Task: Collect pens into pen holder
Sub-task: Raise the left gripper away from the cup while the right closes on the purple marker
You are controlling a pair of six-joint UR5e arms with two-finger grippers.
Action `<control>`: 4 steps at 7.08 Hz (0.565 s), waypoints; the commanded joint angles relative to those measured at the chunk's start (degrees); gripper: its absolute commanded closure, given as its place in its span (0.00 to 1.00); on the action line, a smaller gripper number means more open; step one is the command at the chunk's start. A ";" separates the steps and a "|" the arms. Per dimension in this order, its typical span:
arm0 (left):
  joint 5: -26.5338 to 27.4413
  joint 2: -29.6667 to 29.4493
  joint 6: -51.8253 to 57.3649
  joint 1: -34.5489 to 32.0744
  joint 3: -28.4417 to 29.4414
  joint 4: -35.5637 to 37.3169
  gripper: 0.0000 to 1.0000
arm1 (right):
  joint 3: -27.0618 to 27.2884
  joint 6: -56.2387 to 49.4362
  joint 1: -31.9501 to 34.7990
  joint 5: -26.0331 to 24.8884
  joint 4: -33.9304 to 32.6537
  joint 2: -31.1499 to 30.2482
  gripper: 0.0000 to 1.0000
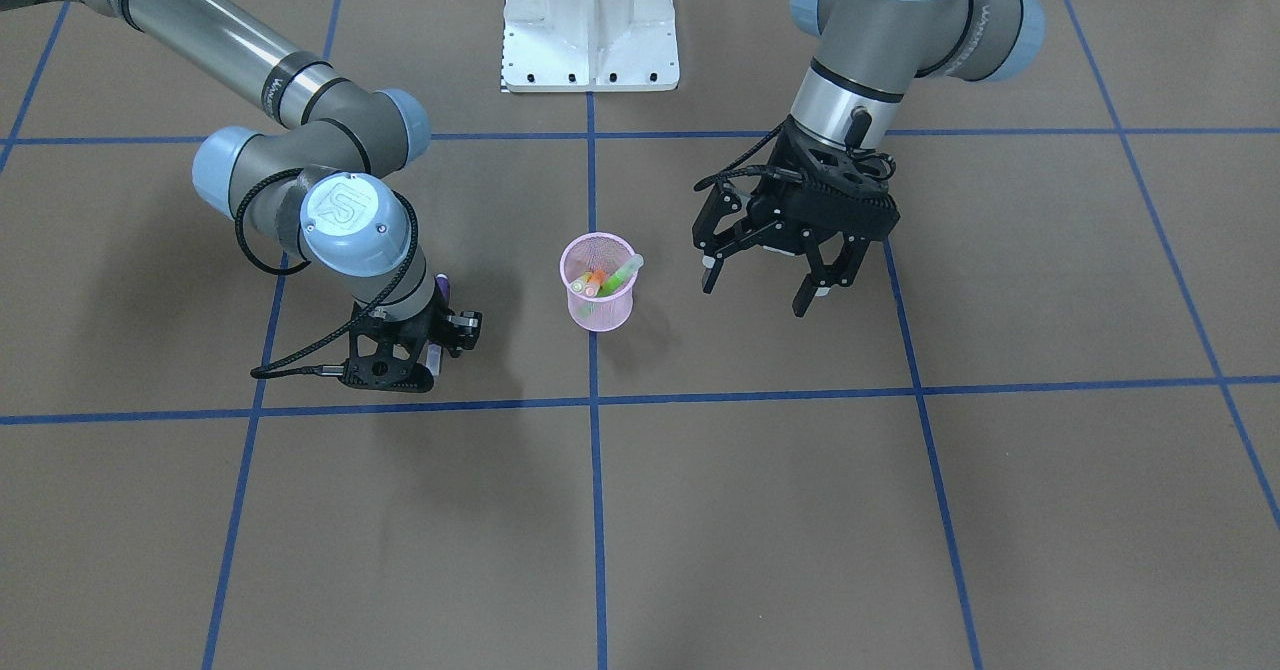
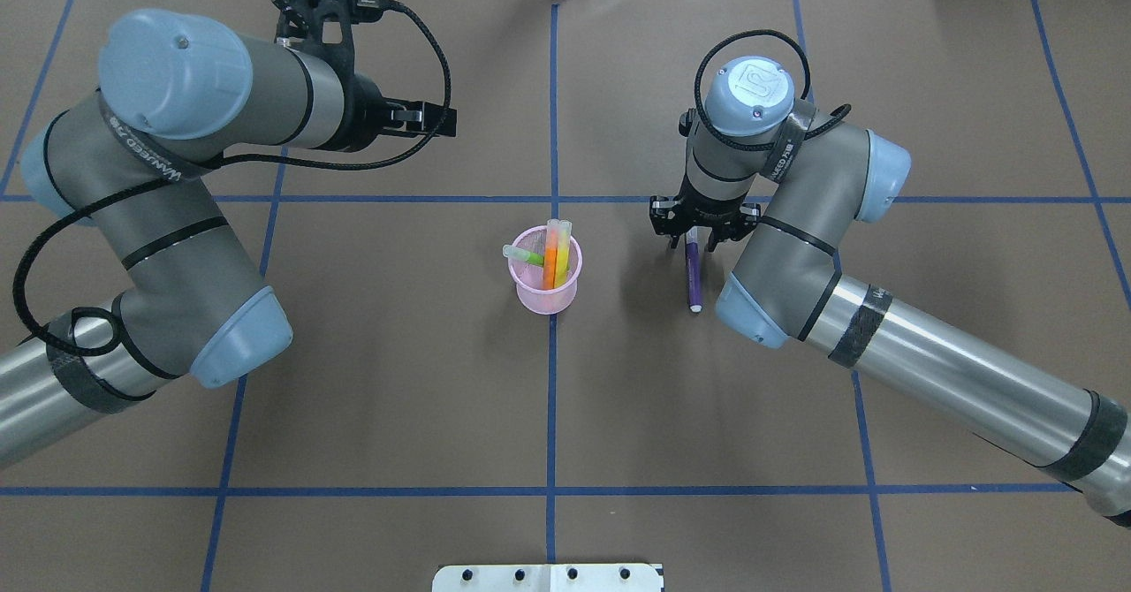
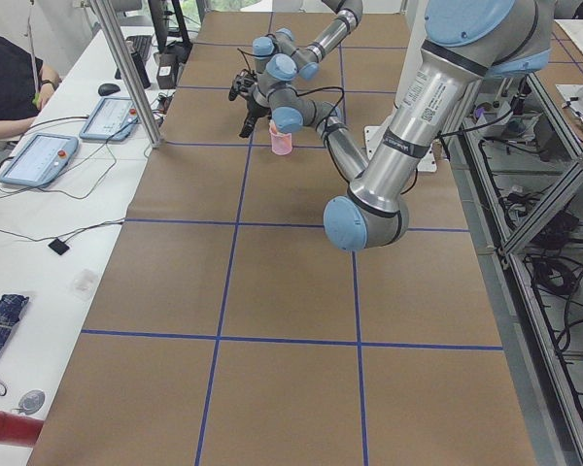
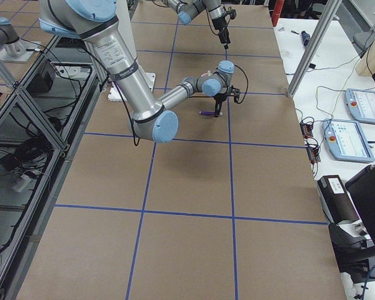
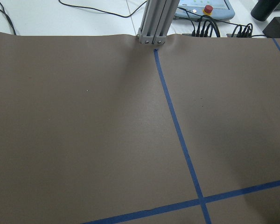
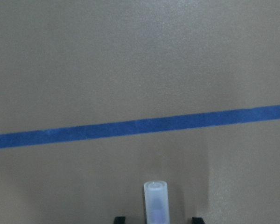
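Observation:
The pink mesh pen holder (image 1: pixel 598 302) stands upright at the table's middle and also shows in the overhead view (image 2: pixel 550 290). The green pen (image 2: pixel 523 255), orange pen (image 2: pixel 550 261) and yellow pen (image 2: pixel 560 252) stand in it. The purple pen (image 2: pixel 694 274) lies flat on the table to the holder's right in the overhead view. My right gripper (image 6: pixel 157 218) is down at the table, open, with one finger on each side of the pen's pale cap end (image 6: pixel 156 200), not touching it. My left gripper (image 1: pixel 757 292) is open and empty, raised beside the holder.
The white robot base plate (image 1: pixel 590 60) stands behind the holder. Blue tape lines (image 1: pixel 592 450) cross the brown table. An aluminium post (image 5: pixel 153 23) stands at the table's far edge. Operators' desks with tablets (image 3: pixel 39 160) run along that edge.

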 commanded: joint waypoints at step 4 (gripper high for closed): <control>0.00 -0.16 -0.09 0.01 0.02 0.00 0.01 | -0.64 -0.35 -0.03 0.04 0.08 -0.09 0.63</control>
